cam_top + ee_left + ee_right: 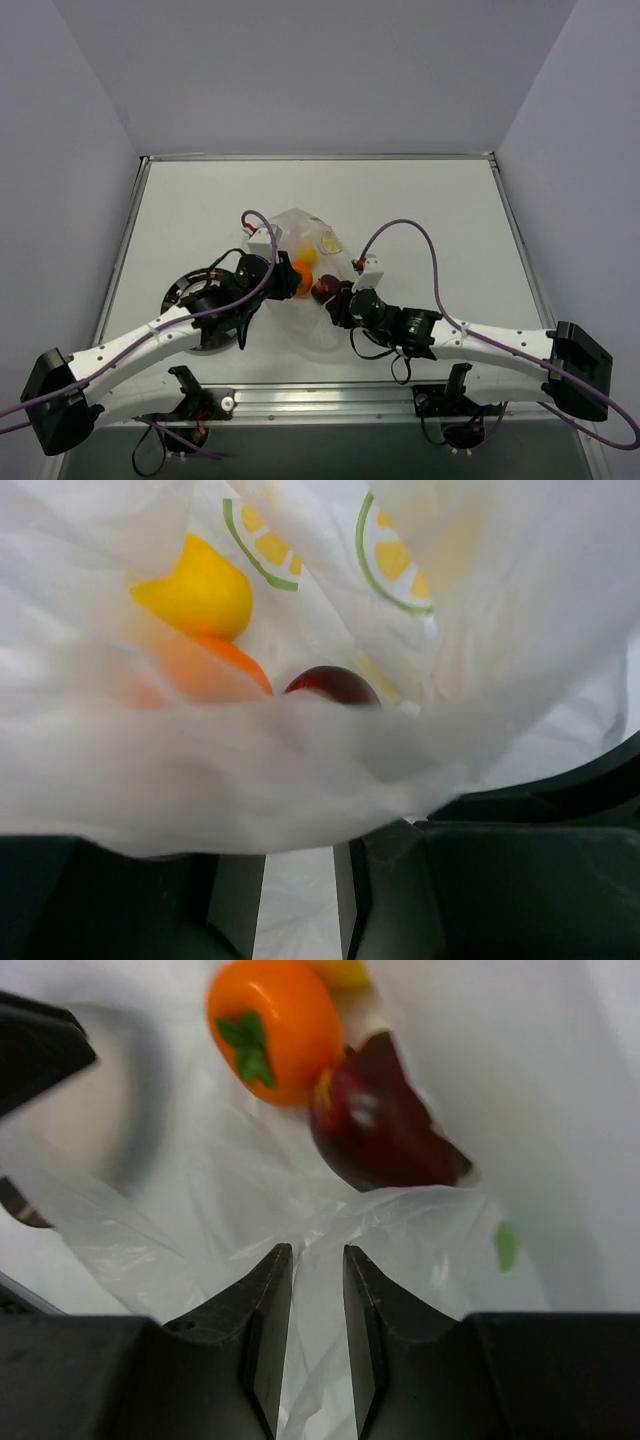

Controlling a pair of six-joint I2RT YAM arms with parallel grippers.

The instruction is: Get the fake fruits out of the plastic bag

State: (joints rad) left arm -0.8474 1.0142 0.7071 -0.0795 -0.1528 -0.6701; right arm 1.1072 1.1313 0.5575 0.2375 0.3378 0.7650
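Top view: the plastic bag (300,225) lies mid-table (190,210) between both arms, with the yellow fruit (308,256), orange fruit (301,276) and dark red fruit (323,289) inside.

Left wrist: film drapes over the left gripper (300,880); its grip cannot be told.

Right wrist: the right gripper (318,1260) is pinched on a fold of the bag.

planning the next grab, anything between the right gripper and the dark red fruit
Yes, a bunched fold of the plastic bag lies between the right gripper and the dark red fruit; the jaws seem shut on it.
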